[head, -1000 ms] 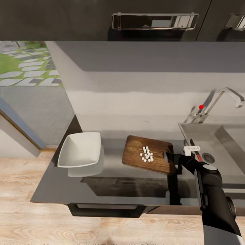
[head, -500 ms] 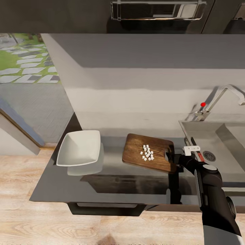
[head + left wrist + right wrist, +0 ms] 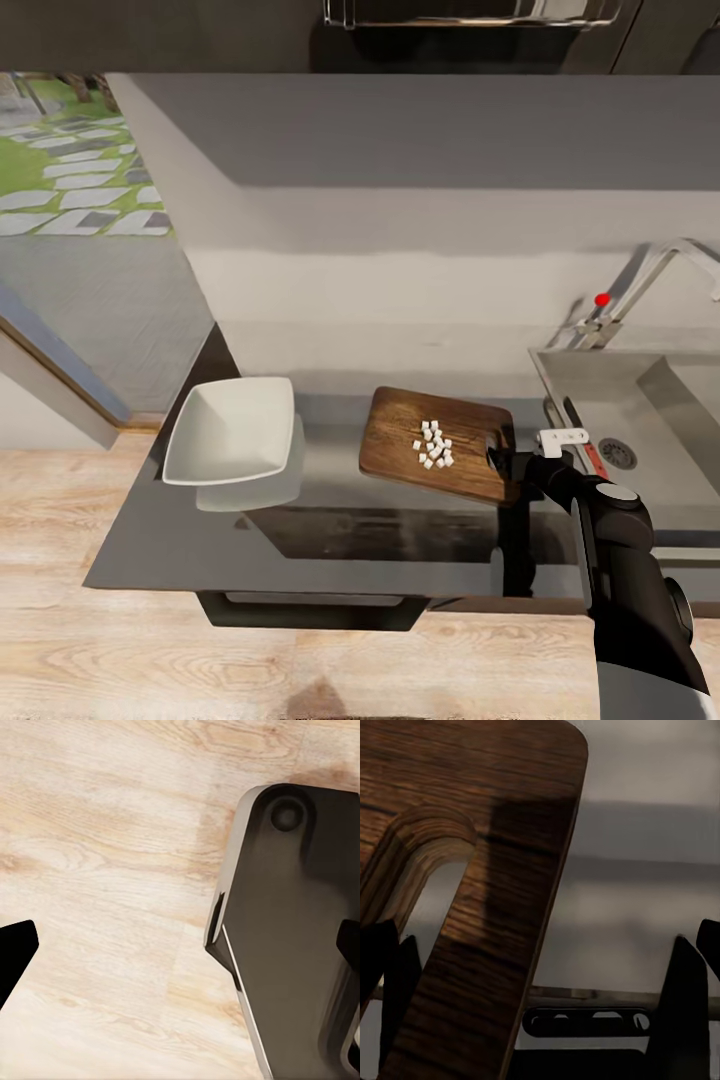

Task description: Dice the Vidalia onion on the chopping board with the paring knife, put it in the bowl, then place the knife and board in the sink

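Chopping board [image 3: 440, 444] edge between right gripper's open fingers, clear of bowl [image 3: 232, 431]

We see a pale grey wall [image 3: 420, 230] across the middle of the frame, with dark upper cabinets [image 3: 250, 35] along the top edge. At upper left a window [image 3: 70, 160] shows grass and paving stones. Light wood floor [image 3: 90, 650] fills the bottom, below dark base cabinets [image 3: 330, 545].
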Available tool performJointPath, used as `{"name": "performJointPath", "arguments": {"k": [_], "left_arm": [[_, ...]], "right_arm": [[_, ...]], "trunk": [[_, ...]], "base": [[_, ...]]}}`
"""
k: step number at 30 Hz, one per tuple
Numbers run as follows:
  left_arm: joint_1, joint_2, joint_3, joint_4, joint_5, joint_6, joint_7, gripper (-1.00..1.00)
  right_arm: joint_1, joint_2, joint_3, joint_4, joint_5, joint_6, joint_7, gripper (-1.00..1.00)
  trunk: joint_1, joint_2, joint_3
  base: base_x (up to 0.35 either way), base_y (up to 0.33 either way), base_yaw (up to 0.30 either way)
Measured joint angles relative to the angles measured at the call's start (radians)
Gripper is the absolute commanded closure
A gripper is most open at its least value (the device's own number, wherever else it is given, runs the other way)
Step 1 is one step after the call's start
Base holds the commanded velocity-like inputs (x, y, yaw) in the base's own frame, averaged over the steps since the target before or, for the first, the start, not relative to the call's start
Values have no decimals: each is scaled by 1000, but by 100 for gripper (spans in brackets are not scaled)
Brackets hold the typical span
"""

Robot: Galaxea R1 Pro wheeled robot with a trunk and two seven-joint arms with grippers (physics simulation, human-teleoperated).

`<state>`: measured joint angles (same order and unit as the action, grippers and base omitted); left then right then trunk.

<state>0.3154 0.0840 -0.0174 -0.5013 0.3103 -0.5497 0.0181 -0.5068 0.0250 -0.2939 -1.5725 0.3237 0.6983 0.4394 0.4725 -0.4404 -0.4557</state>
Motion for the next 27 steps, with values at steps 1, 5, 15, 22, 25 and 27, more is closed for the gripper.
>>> {"name": "performJointPath", "arguments": {"k": [1,5,15,22,25,27], "left_arm": [[0,0,0,0,0,0,0,-100],[0,0,0,0,0,0,0,-100],[0,0,0,0,0,0,0,-100],[0,0,0,0,0,0,0,-100],[0,0,0,0,0,0,0,-100],[0,0,0,0,0,0,0,-100]], "right_arm": [[0,0,0,0,-2,0,0,-100],[0,0,0,-6,-13,1,-1,-100],[0,0,0,-10,-13,1,0,-100],[0,0,0,-10,-14,1,-1,-100],[0,0,0,-10,-13,1,-1,-100],[0,0,0,-10,-14,1,-1,-100]], "trunk": [[0,0,-2],[0,0,-8],[0,0,-10],[0,0,-10],[0,0,-10],[0,0,-10]], "base": [[0,0,0],[0,0,0],[0,0,0],[0,0,0],[0,0,0],[0,0,0]]}}
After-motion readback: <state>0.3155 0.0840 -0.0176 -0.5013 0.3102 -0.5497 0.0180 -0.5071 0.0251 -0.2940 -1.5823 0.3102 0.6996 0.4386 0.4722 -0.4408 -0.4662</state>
